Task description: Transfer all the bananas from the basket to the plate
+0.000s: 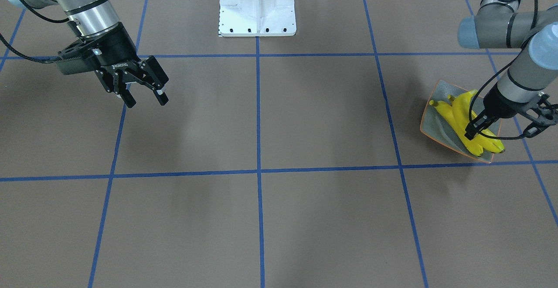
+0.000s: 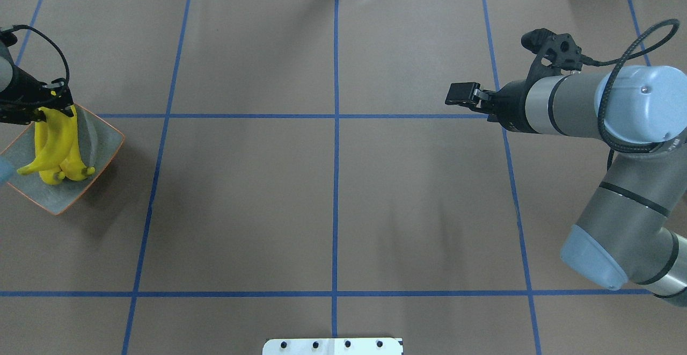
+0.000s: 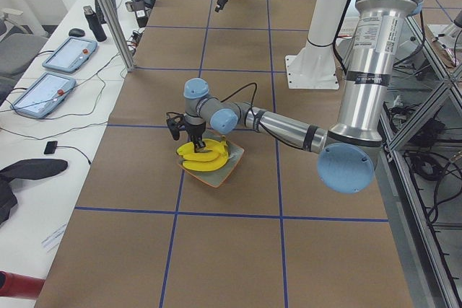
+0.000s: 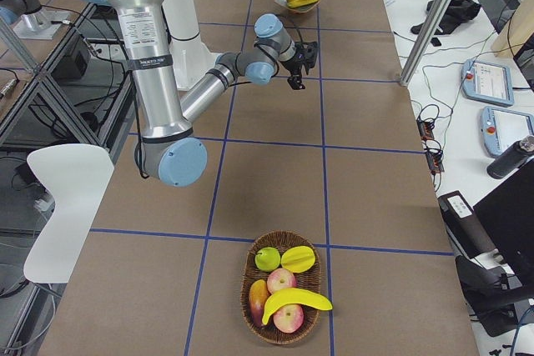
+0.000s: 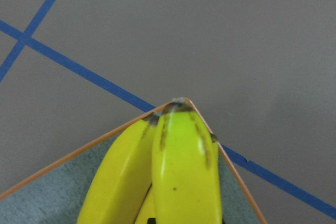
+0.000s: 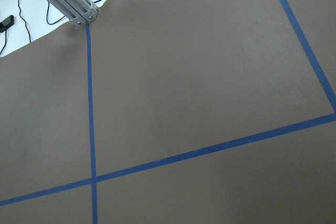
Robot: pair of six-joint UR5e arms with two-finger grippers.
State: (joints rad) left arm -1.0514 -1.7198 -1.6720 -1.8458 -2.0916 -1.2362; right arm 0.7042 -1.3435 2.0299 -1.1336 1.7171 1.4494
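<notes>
Right claw [image 1: 147,101] marked ROBOTIQ, jaws apart

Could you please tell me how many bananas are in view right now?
4. Three bananas seem piled on the plate at the robot's left, though overlap could hide another; one banana lies in the basket at its right.
</notes>
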